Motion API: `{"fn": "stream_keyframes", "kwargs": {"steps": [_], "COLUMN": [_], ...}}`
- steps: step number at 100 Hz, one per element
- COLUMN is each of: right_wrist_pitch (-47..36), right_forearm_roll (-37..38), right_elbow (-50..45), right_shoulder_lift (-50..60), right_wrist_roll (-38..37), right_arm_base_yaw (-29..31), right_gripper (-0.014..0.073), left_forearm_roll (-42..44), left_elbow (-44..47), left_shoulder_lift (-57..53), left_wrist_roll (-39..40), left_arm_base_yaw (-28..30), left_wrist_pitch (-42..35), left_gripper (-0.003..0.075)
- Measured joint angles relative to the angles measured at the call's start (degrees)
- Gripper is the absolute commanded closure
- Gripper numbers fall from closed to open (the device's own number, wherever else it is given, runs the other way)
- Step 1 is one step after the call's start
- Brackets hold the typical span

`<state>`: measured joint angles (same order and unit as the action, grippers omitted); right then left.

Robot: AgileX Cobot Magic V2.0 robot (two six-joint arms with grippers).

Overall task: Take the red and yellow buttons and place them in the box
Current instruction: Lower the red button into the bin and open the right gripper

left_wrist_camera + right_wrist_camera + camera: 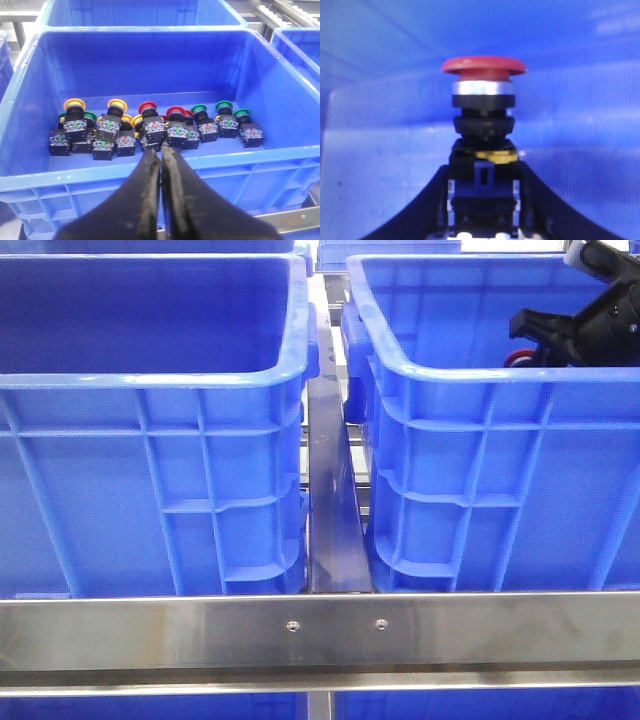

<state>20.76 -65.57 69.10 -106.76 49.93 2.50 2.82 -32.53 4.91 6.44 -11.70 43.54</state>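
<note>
In the right wrist view my right gripper (484, 172) is shut on the black body of a red button (484, 65), a mushroom-head one held upright against a blue wall. The front view shows that gripper (548, 332) inside the right blue box (470, 372), with a bit of red (517, 357) below it. My left gripper (161, 151) is shut and empty, poised over the near rim of a blue bin (75, 172). Several buttons lie in that bin: yellow ones (74, 104) at one end, red ones (148, 106) in the middle.
Green buttons (224, 105) lie in the same bin beside the red ones. A second blue box (150, 380) stands on the left in the front view, its floor hidden. A steel rail (320, 625) runs along the front. More blue bins (140, 12) stand behind.
</note>
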Motion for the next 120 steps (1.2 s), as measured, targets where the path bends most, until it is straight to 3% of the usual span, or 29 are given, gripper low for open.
{"fn": "stream_keyframes", "kwargs": {"steps": [91, 105, 120], "right_wrist_pitch": [0.1, 0.0, -0.7], "right_forearm_roll": [0.0, 0.0, 0.0], "right_elbow": [1.8, 1.8, 1.8], "right_shoulder_lift": [-2.7, -2.8, -2.8], "right_wrist_roll": [0.0, 0.0, 0.0], "right_arm_base_yaw": [0.0, 0.0, 0.0], "right_gripper": [0.0583, 0.0466, 0.0209], "left_forearm_roll": [0.0, 0.0, 0.0], "left_elbow": [0.0, 0.0, 0.0], "left_shoulder_lift": [0.0, 0.0, 0.0], "left_wrist_roll": [0.0, 0.0, 0.0], "left_arm_base_yaw": [0.0, 0.0, 0.0], "left_wrist_pitch": [0.0, 0.0, 0.0], "left_gripper": [0.0739, 0.0739, 0.0739]}}
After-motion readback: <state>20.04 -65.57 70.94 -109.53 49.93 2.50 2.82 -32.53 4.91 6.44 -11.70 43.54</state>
